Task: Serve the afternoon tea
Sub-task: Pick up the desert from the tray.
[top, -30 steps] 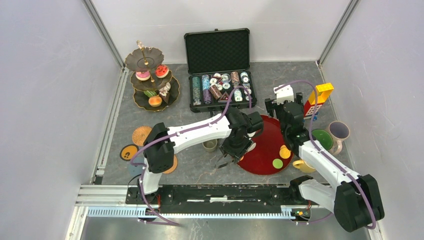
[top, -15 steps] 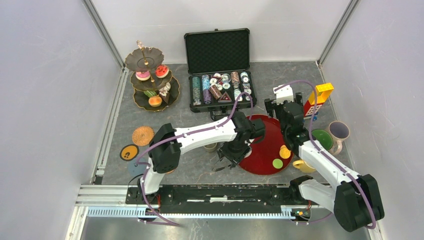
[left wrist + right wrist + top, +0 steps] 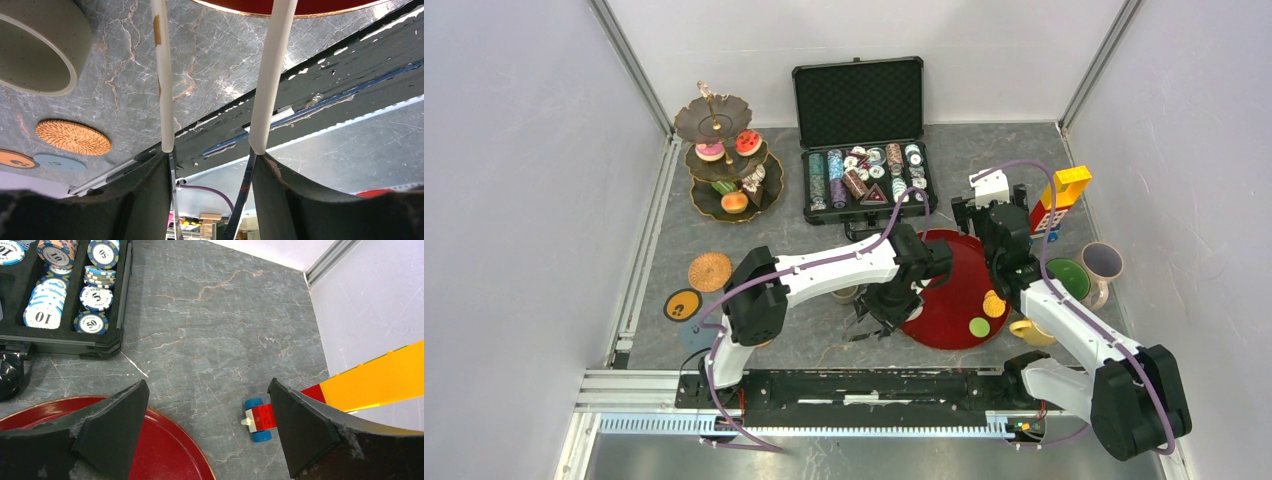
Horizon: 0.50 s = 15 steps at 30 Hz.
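The dark three-tier stand (image 3: 724, 150) at the back left holds donuts, an orange round and cake slices. The red tray (image 3: 954, 285) carries an orange round (image 3: 994, 303) and a green round (image 3: 979, 326). A beige mug (image 3: 844, 291) stands left of the tray and also shows in the left wrist view (image 3: 35, 50). My left gripper (image 3: 879, 308) (image 3: 210, 155) is partly open, holding metal tongs with white tips (image 3: 267, 75). The tongs are spread and empty, over the table by the tray's near-left rim (image 3: 280, 5). My right gripper (image 3: 992, 215) (image 3: 210, 440) is open and empty beyond the tray.
The black poker chip case (image 3: 864, 150) lies open at the back, its corner in the right wrist view (image 3: 70, 300). The red-yellow block tower (image 3: 1059, 195) (image 3: 370, 377) stands right. Green (image 3: 1069, 277), lilac (image 3: 1102, 262) and yellow (image 3: 1031, 331) mugs are right of the tray. Coasters (image 3: 709, 270) lie left.
My left gripper with the tongs has shifted a little left and toward the near edge, off the tray's rim. The right arm has not moved.
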Available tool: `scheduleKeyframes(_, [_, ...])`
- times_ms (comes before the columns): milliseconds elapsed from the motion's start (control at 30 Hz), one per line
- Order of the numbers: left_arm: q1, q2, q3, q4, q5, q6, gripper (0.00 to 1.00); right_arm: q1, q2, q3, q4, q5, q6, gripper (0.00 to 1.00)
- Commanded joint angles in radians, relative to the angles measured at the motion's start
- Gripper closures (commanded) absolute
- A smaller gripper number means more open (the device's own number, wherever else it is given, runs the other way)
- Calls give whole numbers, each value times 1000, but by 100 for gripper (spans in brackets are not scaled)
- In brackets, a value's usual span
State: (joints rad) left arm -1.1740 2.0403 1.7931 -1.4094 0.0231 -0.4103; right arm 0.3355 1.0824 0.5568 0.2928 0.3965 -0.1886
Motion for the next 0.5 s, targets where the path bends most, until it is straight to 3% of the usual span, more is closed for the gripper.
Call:
scheduleKeyframes(0, [-3,9,17,-22,-1,65,38,2,2,0,49,-6,0,2])
scheduleKeyframes(467, [-1,17,-25,-20,26,93,38,2,16,3,49,-10,3,2])
